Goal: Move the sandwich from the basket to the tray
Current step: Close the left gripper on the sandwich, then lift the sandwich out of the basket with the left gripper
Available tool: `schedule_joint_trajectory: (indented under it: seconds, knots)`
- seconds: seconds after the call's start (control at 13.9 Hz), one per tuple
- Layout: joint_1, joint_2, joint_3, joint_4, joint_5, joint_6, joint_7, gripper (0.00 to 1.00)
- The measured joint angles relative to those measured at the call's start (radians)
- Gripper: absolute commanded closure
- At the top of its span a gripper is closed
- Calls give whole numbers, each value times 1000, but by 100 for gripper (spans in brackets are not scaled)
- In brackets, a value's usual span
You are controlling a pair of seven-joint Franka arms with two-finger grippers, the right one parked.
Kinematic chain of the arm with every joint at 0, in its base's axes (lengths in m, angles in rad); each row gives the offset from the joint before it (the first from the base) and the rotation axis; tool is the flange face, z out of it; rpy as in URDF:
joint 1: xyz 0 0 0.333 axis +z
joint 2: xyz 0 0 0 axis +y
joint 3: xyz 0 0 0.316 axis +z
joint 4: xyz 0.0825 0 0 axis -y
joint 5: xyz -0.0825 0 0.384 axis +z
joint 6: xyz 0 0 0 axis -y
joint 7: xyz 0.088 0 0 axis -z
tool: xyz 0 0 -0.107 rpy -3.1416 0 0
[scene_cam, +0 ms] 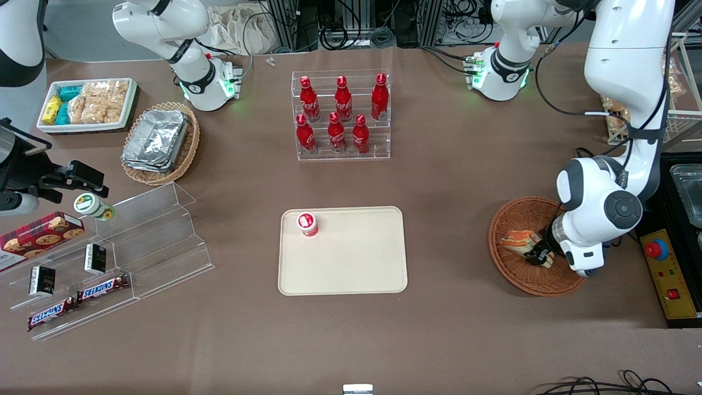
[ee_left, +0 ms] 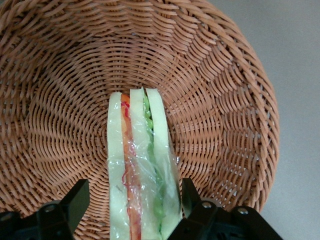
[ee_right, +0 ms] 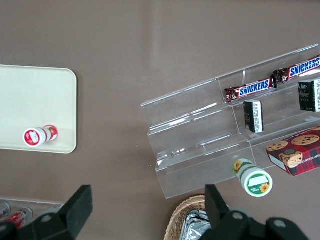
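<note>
- My gripper (ee_left: 134,207) was down inside the round reddish-brown woven wicker basket (scene_cam: 510,269), which sat near the working arm's end of the brown worktop (scene_cam: 466,181)
- My two black fingers (ee_left: 76,200) stood apart, one on each side of the triangular wrapped sandwich of white bread with orange and green filling (ee_left: 142,170); one finger was beside the bread, with a gap showing on the orange-filling side, so I had not closed on it
- The sandwich lay on the basket's woven floor, its narrow end pointing toward the middle of the weave
- The flat cream-beige rectangular plastic tray (scene_cam: 351,263) lay at the worktop's middle, well apart from the basket
- A small red-and-white lidded cup (scene_cam: 307,224) stood in the tray's corner farthest from the front camera, toward the parked arm's end
</note>
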Motion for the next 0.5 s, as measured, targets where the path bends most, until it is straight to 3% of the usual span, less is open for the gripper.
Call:
schedule_joint_trajectory:
  seconds: [0.36, 0.5]
  knots:
    - [0, -18, 0, 4, 0, -29, -47, 85]
    - [-1, -48, -1, 6, 0, -48, -72, 92]
